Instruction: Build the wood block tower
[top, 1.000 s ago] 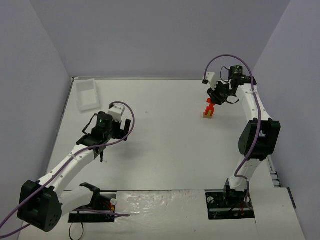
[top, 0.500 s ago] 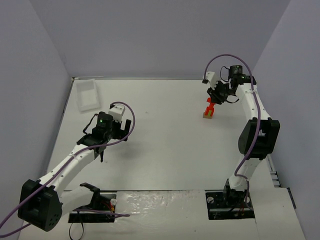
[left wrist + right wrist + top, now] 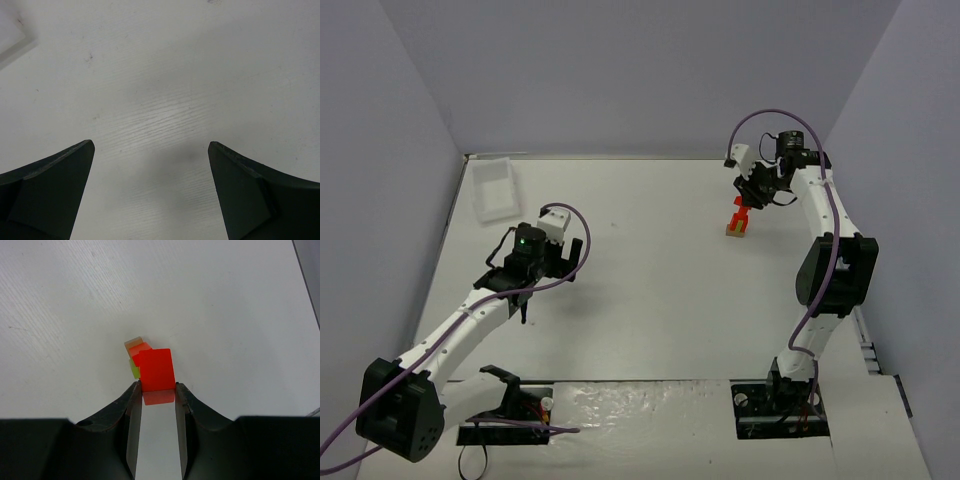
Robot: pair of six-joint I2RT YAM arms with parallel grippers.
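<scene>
White table (image 3: pixel 650 300) fills the top view, with pale purple walls (image 3: pixel 620 70) around it. You can see the wood block tower (image 3: pixel 738 219), a tiny stack of red-orange wooden blocks on a tan base. It stands in the upper right of the top view. Your right gripper (image 3: pixel 748 196) is right over it.

In the right wrist view, the two dark fingers (image 3: pixel 131 410) pinch the square red-orange top block (image 3: pixel 156 369). One finger touches each side of it. This block sits in the middle of that view. Just past it, up and to the left, a pale yellow-green piece (image 3: pixel 134 369) and a tan piece (image 3: pixel 133 342) peek out.

In the left wrist view, your left gripper (image 3: pixel 151 145) has its fingers spread wide, with bare table between them. In the top view that arm is at the middle left, well apart from the tower.

A clear white rectangular plastic tray (image 3: pixel 494 188) lies in the upper left of the top view, near the back wall. One edge of it shows in the upper left of the left wrist view.
</scene>
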